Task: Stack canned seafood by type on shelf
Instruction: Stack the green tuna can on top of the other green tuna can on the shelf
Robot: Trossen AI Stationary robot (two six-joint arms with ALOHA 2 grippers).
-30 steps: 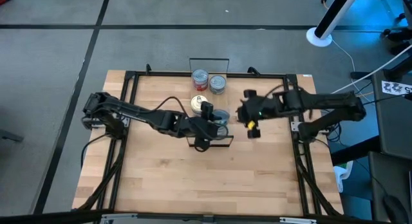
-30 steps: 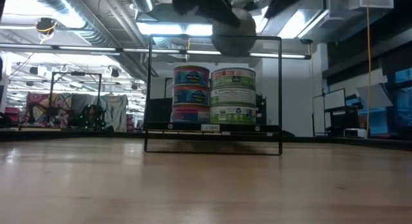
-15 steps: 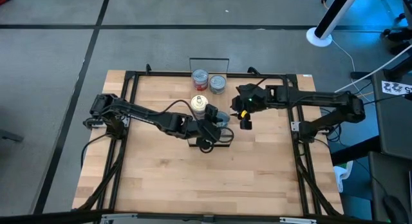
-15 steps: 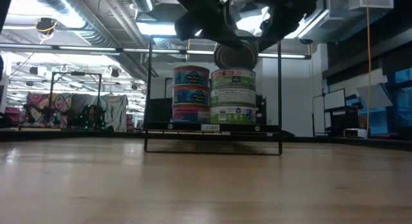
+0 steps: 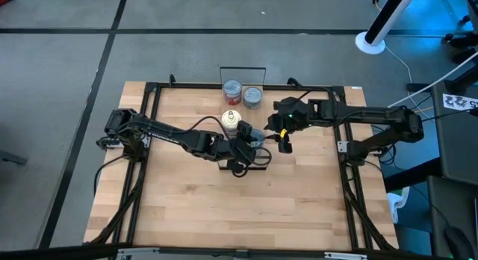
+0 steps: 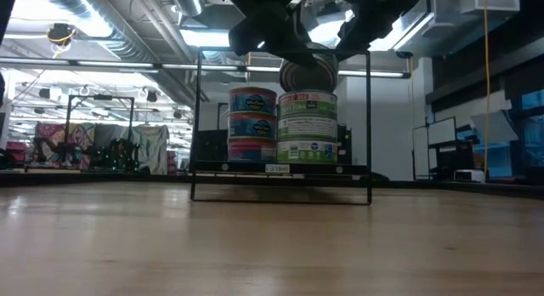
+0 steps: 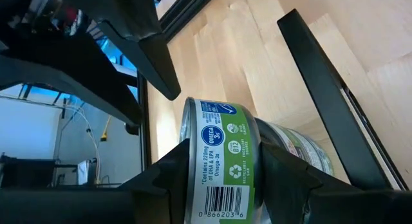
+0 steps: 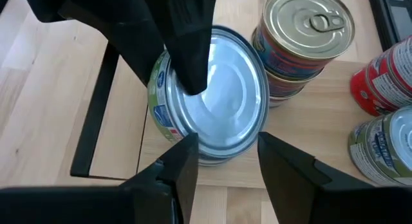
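Observation:
The shelf carries a blue-labelled stack and a green-labelled stack of canned seafood. From above, a gold-topped stack and two more tins stand farther back. My left gripper is shut on a green-labelled can, tilted just above the green stack. My right gripper is open and stands close by that can's silver lid, its fingers on either side of the can's lower edge. My left gripper pinches the green-labelled can across its two flat faces. One finger lies on the silver lid; the other is hidden behind the can. The fingers slant down from the table's left. The can hangs tilted over the green stack; whether it touches the stack I cannot tell.
Black wire frames stand at the shelf's two short ends. A red-labelled tin and another tin stand beyond the gold-topped stack. A black frame rail borders the wooden tabletop.
My left gripper has sunk with the green-labelled can, which now hangs just above the green stack. My right gripper has come down and toward the table's left, up to the held can. Both have then kept still.

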